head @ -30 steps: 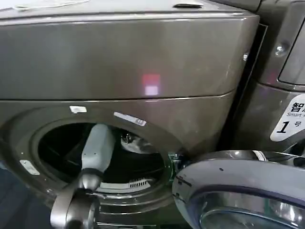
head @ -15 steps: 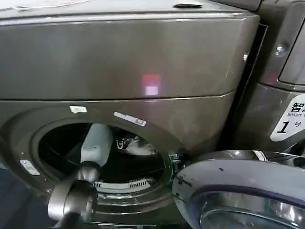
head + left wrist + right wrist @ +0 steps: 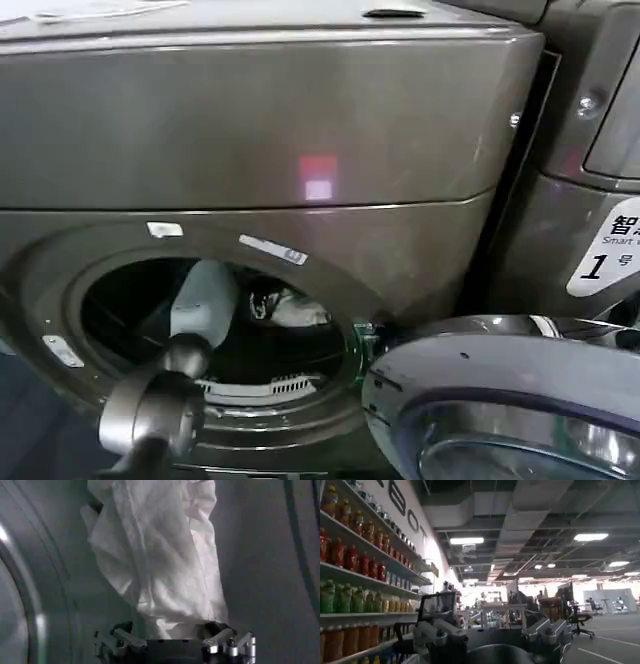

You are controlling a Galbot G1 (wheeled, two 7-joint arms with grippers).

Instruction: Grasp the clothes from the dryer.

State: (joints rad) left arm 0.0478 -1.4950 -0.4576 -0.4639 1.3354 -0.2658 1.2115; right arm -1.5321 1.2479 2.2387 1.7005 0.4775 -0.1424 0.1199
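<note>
The dryer [image 3: 300,120] is a big bronze-grey machine, and its round glass door [image 3: 500,400] hangs open at the lower right. My left arm reaches through the porthole into the dark drum. The clothes [image 3: 295,308], a small white wrinkled bundle, sit at my left gripper [image 3: 258,300] inside the drum. In the left wrist view the white fabric [image 3: 160,565] runs straight from between the jaws of the left gripper [image 3: 170,630], which is shut on it, with the grey drum wall behind. My right gripper [image 3: 490,630] is parked away from the dryer, open and holding nothing.
A second bronze-grey panel with a white number-1 sticker [image 3: 610,250] stands to the right of the dryer. The open door blocks the lower right. The right wrist view looks out at shelves of bottles [image 3: 350,565] and a large room.
My left arm's elbow has moved a little toward the upper left, and the white bundle has shifted slightly lower and rightward in the porthole with the gripper.
</note>
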